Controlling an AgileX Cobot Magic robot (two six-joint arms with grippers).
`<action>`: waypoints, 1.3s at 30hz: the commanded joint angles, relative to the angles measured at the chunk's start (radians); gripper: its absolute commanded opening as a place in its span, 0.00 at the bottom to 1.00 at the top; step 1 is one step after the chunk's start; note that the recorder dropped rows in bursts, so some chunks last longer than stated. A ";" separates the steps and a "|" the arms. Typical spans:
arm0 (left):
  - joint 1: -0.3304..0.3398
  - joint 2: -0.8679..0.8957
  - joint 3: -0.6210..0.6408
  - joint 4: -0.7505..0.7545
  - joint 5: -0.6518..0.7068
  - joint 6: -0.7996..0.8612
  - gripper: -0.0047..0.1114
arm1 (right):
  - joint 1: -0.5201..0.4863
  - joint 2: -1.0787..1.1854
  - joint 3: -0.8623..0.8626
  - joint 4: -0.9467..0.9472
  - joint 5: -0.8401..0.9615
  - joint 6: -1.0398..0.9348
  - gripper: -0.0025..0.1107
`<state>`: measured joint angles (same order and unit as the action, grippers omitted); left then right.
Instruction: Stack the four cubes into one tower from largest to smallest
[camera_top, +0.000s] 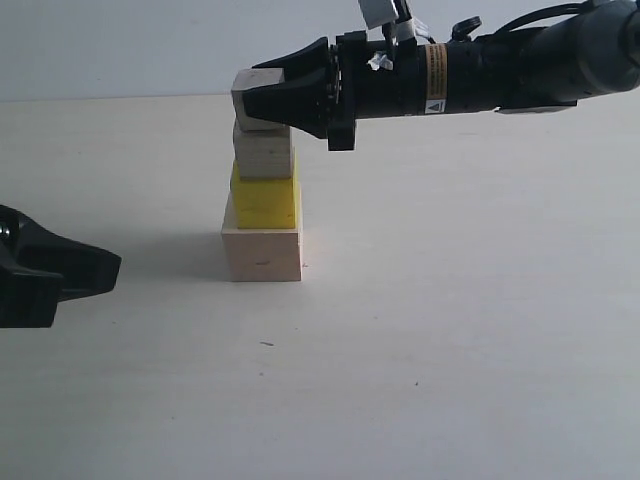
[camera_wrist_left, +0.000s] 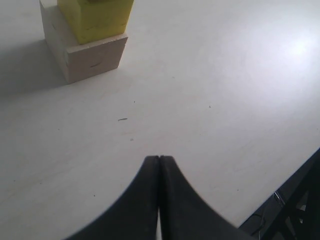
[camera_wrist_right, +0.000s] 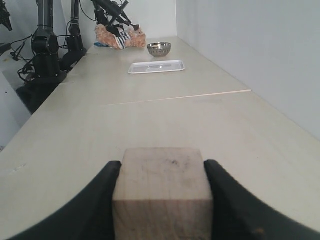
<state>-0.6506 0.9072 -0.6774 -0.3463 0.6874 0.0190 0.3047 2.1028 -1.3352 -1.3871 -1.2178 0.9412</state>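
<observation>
1. Exterior: clamping the small cube (camera_top: 255, 80) in the right gripper (camera_top: 248, 105), topmost above the medium cube (camera_top: 262, 252), over the yellow cube (camera_top: 265, 200) and large cube (camera_top: 265, 153). Possibly sitting off-centre, so calling for squaring before release.
2. Left wrist: resting the left gripper (camera_wrist_left: 159, 165), tips pressed together, well apart from the large cube (camera_wrist_left: 90, 55).
3. Right wrist: gripping the small cube (camera_wrist_right: 162, 192) by both side faces; calling for opening gently, then lifting straight up from the medium cube.

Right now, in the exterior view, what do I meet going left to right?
The left gripper → tower → right arm's black wrist. The right gripper, clamped on the smallest cube, overlaps the tower, so it is left out.
</observation>
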 joint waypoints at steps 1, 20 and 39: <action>0.003 -0.004 0.002 0.005 -0.010 0.005 0.05 | -0.003 0.005 0.003 0.023 -0.003 0.011 0.02; 0.003 -0.004 0.002 0.005 -0.010 0.005 0.05 | -0.003 0.005 0.003 0.004 -0.003 0.008 0.50; 0.003 -0.004 0.002 0.005 -0.010 0.005 0.05 | -0.003 0.005 0.003 0.034 -0.003 0.013 0.65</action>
<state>-0.6506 0.9072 -0.6774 -0.3463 0.6874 0.0190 0.3047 2.1091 -1.3352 -1.3763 -1.2198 0.9517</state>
